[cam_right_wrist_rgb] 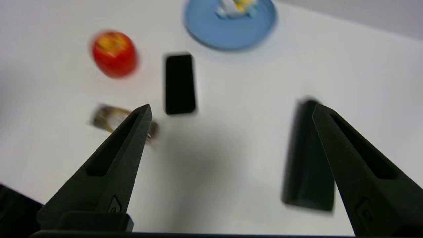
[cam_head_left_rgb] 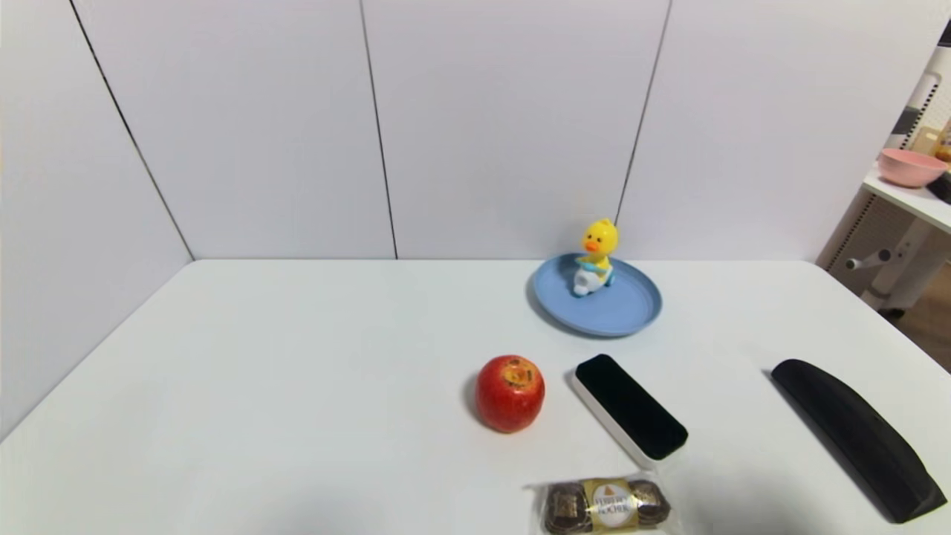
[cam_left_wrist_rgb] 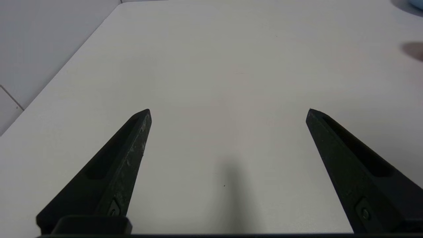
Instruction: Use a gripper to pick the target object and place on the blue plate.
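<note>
Right end effector (cam_right_wrist_rgb: 232, 107) above table (cam_right_wrist_rgb: 224, 172).

Yellow duck toy (cam_head_left_rgb: 599, 249) is upright on the blue plate (cam_head_left_rgb: 635, 305), its white base resting toward the plate's far side. Relative to the plate: red apple (cam_head_left_rgb: 510, 394), nearer the camera and to the left; black-topped white box (cam_head_left_rgb: 631, 409), directly nearer; wrapped chocolates (cam_head_left_rgb: 609, 505), nearer still; long black case (cam_head_left_rgb: 854, 438), nearer and to the right; pink bowl (cam_head_left_rgb: 910, 167), well apart, right, on a separate surface.

Even light is brightening the table (cam_head_left_rgb: 334, 386); soft shadow is lying left of the apple (cam_head_left_rgb: 510, 394), which is blurring in the right wrist view.
</note>
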